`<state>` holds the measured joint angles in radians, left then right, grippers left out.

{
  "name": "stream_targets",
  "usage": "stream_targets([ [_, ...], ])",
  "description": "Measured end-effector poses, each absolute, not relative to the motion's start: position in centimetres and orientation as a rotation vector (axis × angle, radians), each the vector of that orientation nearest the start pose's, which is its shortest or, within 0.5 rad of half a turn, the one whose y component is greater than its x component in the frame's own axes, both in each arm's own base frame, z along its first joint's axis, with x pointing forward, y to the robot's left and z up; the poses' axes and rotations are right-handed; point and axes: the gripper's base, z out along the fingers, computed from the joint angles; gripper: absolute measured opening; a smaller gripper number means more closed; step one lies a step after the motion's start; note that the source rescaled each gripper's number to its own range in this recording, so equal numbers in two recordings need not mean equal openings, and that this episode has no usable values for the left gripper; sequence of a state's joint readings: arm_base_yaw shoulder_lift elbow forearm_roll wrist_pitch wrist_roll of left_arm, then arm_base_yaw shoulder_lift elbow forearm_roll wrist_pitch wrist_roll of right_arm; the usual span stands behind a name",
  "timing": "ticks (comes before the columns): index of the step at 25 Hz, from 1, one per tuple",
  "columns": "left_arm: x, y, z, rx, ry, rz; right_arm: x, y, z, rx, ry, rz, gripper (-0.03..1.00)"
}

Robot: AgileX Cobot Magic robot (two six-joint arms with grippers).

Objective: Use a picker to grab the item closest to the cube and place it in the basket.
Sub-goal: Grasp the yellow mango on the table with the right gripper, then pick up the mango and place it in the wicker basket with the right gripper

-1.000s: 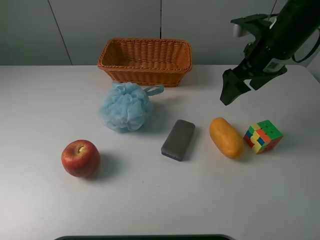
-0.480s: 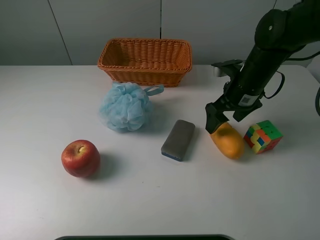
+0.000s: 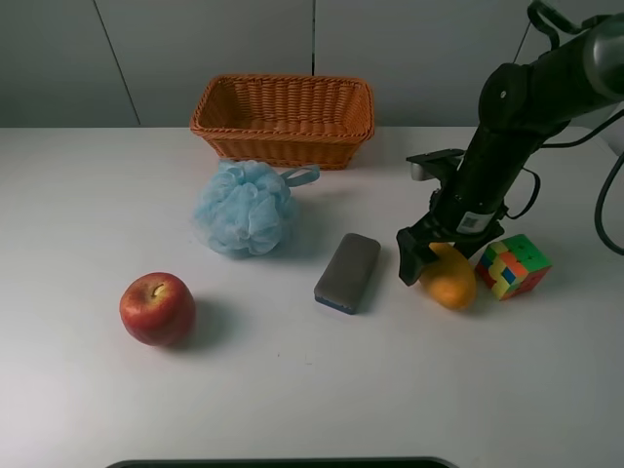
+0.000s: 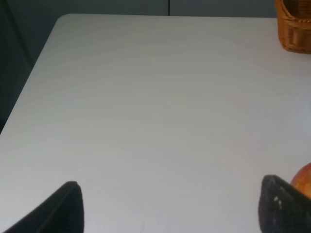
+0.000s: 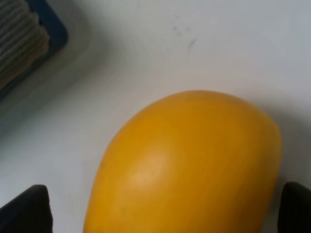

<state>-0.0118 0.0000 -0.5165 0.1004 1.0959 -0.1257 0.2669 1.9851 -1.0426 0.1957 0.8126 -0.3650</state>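
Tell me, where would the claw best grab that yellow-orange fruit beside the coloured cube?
Across its narrow middle, from straight above. The fruit lies flat on the table, long and rounded, so fingers closing on its two long sides span the least width. The right gripper hangs open over it that way.

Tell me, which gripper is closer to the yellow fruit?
Right. The right gripper straddles the yellow fruit, one finger either side. The left gripper hangs well away, over bare table.

Bright and even from above, soft shadows just right of the apple [image 3: 156,308] and loofah [image 3: 244,208]. Sharp in the high view; blurred close-up on the mango [image 5: 189,165].
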Motion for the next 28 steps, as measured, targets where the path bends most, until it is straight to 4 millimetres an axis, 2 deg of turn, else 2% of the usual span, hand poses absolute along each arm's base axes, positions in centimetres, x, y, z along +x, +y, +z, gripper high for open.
stream_targets([
  [3,-0.8,0.8,27.9,-0.125,2.055,0.035,30.7,9.7,10.0,-0.78,3.132,0.226,1.0],
  [4,-0.8,0.8,27.9,-0.125,2.055,0.035,30.7,9.7,10.0,-0.776,3.135,0.226,0.86],
  [5,-0.8,0.8,27.9,-0.125,2.055,0.035,30.7,9.7,9.9,-0.777,3.137,0.226,0.6],
  [6,-0.8,0.8,27.9,-0.125,2.055,0.035,30.7,9.7,9.8,-0.773,3.139,0.226,0.09],
  [7,-0.8,0.8,27.9,-0.125,2.055,0.035,30.7,9.7,9.8,-0.766,3.141,0.228,0.03],
  [8,-0.8,0.8,27.9,-0.125,2.055,0.035,30.7,9.7,9.8,-0.766,3.141,0.228,0.0],
  [19,-0.8,0.8,27.9,-0.125,2.055,0.035,30.8,9.8,10.2,-0.764,3.151,0.234,0.0],
  [23,-0.8,0.8,27.9,-0.125,2.055,0.035,31.8,10.1,13.7,-0.756,3.047,0.236,0.0],
  [28,-0.8,0.8,27.9,-0.125,2.055,0.035,33.8,10.6,21.2,-0.723,2.762,0.209,0.0],
])
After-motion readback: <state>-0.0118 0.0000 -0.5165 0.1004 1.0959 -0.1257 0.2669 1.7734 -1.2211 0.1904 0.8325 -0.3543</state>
